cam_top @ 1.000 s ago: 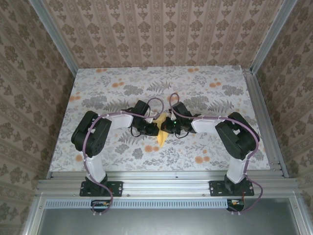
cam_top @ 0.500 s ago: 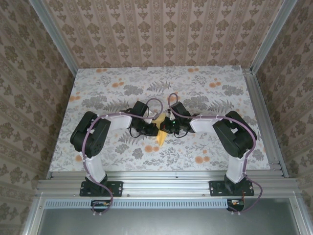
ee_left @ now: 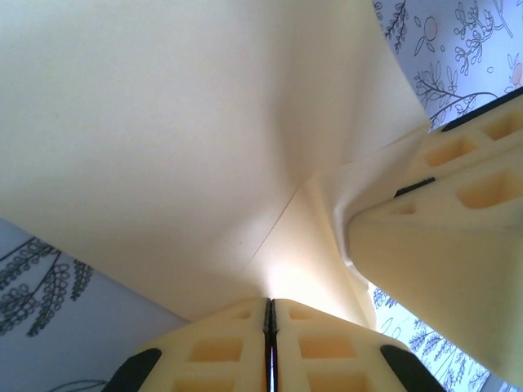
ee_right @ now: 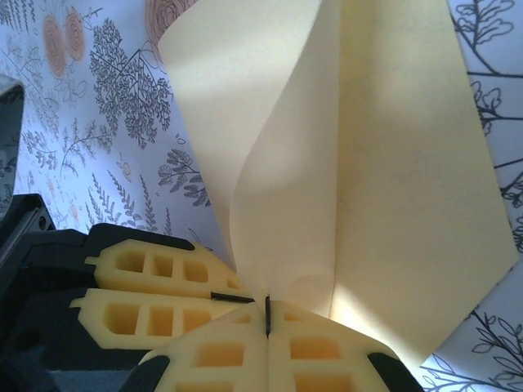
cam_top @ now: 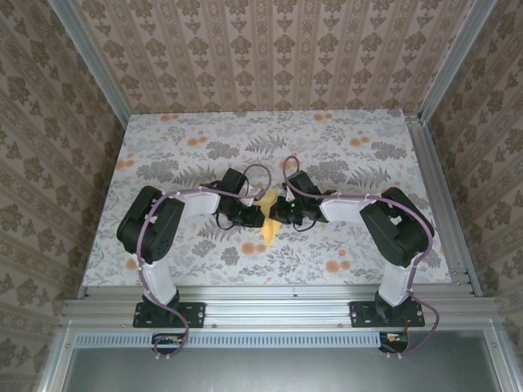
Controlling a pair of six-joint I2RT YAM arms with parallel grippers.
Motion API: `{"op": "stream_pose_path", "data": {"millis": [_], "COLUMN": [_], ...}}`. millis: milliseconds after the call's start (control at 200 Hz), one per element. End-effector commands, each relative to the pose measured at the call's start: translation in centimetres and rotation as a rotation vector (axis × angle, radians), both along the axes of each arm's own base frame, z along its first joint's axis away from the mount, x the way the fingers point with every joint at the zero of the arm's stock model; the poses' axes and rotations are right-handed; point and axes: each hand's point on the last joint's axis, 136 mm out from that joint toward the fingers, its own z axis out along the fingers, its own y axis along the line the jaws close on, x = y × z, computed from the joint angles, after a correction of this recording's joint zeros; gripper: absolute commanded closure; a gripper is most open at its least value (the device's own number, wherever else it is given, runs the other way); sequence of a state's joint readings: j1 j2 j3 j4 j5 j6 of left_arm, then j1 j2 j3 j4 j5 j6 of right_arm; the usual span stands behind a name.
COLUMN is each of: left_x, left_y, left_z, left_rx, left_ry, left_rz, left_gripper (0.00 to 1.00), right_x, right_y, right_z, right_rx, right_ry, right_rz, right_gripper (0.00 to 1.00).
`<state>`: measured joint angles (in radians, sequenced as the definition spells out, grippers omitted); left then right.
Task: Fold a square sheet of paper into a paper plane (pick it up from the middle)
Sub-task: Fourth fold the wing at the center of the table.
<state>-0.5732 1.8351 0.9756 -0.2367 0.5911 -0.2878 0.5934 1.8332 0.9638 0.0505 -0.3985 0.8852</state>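
Patterned wallpaper walls (cam_top: 270, 49) close in a bench (cam_top: 343, 163) covered in a grey leaf print dotted with orange flowers, with an aluminium rail (cam_top: 278, 310) along its near edge.

From the lower left of the top view, the left arm (cam_top: 151, 224) reaches in to the middle of the bench. Its left fingers (ee_left: 221, 351) are nearly closed on the edge of the square sheet of paper (cam_top: 266, 229), with a slim gap between the pads. Above them in the left wrist view the sheet spreads out pale and smooth, and a fold line runs down to the pinch.

The paper sits at the centre of the bench, between the two wrists. It seems to be lifted off the surface rather than lying flat. It is already creased, and a slim yellow tip points towards the near rail.

From the lower right, the right arm (cam_top: 392, 224) meets it. The right fingers (ee_right: 319, 351) are clamped shut on the sheet, just beside the left pair, right where a long crease ends.

The two close grips on either side of that crease look meant to steady the paper so a flap can be turned over. The plane looks only partly formed.
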Motion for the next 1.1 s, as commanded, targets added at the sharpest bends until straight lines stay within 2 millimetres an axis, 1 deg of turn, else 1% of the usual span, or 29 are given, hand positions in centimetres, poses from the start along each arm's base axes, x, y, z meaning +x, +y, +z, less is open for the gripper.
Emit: {"op": "stream_pose_path", "data": {"millis": [0, 150, 275, 595, 770, 880, 1095], "left_x": [0.3, 0.5, 0.3, -0.6, -0.5, -0.2, -0.2], "left_y": [0.4, 0.4, 0.5, 1.5, 1.4, 1.2, 1.1], "left_z": [1.7, 2.6, 2.8, 1.2, 0.4, 0.3, -0.4], "left_rx": [-0.013, -0.027, -0.027, 0.015, 0.018, 0.013, 0.017], "left_ry": [-0.007, -0.019, -0.016, 0.007, 0.015, 0.015, 0.026], "left_rz": [0.022, 0.027, 0.026, 0.039, 0.036, 0.037, 0.037], "left_gripper": [0.89, 0.89, 0.89, 0.91, 0.91, 0.91, 0.92], "right_x": [-0.5, -0.6, -0.6, -0.4, -0.4, -0.4, -0.2], "right_y": [-1.3, -1.7, -1.8, -1.5, -1.5, -1.4, -1.0], "right_z": [0.1, 0.2, 0.3, 0.3, 0.3, 0.3, 0.9], "right_rx": [-0.047, -0.063, -0.063, -0.057, -0.056, -0.053, -0.032], "right_ry": [-0.003, -0.005, -0.009, -0.007, -0.007, -0.006, -0.013], "right_rz": [-0.003, -0.007, -0.005, 0.001, 0.001, 0.003, 0.009], "right_gripper": [1.0, 1.0, 1.0, 1.0, 1.0, 1.0, 1.0]}}
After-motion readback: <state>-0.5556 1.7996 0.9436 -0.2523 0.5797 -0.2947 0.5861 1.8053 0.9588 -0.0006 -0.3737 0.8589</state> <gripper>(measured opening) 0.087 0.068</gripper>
